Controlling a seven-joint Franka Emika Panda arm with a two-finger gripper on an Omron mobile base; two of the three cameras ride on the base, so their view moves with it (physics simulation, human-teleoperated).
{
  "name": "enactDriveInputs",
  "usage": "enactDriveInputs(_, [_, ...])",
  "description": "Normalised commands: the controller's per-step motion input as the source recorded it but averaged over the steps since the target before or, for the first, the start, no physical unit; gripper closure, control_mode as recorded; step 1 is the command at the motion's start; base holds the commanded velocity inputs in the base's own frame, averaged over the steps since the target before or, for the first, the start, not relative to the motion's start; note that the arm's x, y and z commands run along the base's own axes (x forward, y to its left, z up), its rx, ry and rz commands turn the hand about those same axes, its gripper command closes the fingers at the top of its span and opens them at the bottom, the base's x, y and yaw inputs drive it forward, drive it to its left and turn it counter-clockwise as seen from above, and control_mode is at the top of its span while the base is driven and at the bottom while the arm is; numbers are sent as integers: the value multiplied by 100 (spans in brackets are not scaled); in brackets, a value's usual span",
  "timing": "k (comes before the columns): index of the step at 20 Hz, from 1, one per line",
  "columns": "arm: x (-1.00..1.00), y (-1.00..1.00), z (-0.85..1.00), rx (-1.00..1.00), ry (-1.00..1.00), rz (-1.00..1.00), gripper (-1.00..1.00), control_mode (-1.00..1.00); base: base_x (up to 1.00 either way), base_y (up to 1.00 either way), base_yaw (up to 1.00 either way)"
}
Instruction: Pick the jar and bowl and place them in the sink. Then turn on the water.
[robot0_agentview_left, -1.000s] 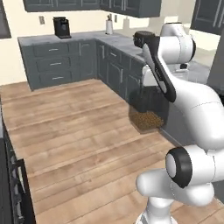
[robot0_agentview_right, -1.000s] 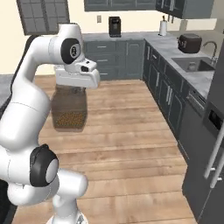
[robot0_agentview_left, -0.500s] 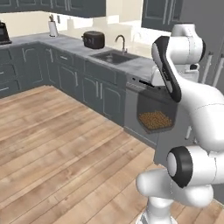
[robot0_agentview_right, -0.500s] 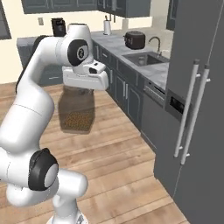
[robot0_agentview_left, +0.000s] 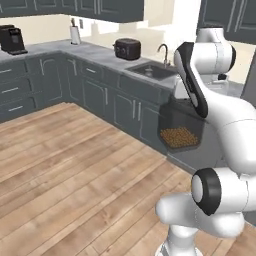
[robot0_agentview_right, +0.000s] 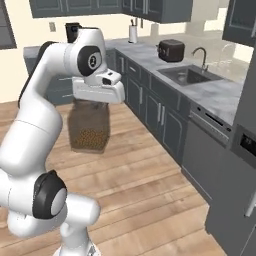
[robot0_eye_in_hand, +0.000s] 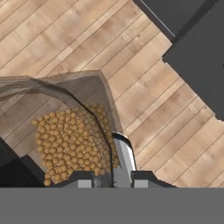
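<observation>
You've got the jar (robot0_agentview_right: 89, 126) hanging from the gripper (robot0_agentview_right: 97, 100), up in the air over the wood floor (robot0_agentview_left: 60, 170), clear of the cabinets. Fingers are closed most of the way, pinched on the jar's rim; in the hand view one fingertip (robot0_eye_in_hand: 124, 158) sits just outside the glass wall, w/ the brown granules (robot0_eye_in_hand: 72, 142) piled right next to it inside. Other finger is hidden, so can't tell exactly how it sits. Jar hangs upright, granules settled in the bottom third in both base views.

From the left base view the jar (robot0_agentview_left: 181, 127) overlaps the dark cabinet front below the sink (robot0_agentview_left: 152, 71); it's lower than the counter top, not over the basin. Sink is recessed in the grey counter (robot0_agentview_right: 220, 95), gooseneck tap (robot0_agentview_right: 201, 56) at its back edge. Black toaster (robot0_agentview_right: 171, 50) stands on the counter just beyond the sink, toward the corner. Further round the corner: a paper towel roll (robot0_agentview_left: 75, 35) near the back edge and a coffee machine (robot0_agentview_left: 12, 39) on the far run of counter.

Can't pick out the bowl from what you've got here.
</observation>
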Motion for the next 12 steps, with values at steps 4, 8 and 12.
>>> enactDriveInputs(4, [0,0,0,0,0,0,100,100,92,58,0])
enactDriveInputs(8, [0,0,0,0,0,0,100,100,99,48,0])
enactDriveInputs(12, [0,0,0,0,0,0,100,100,95,66,0])
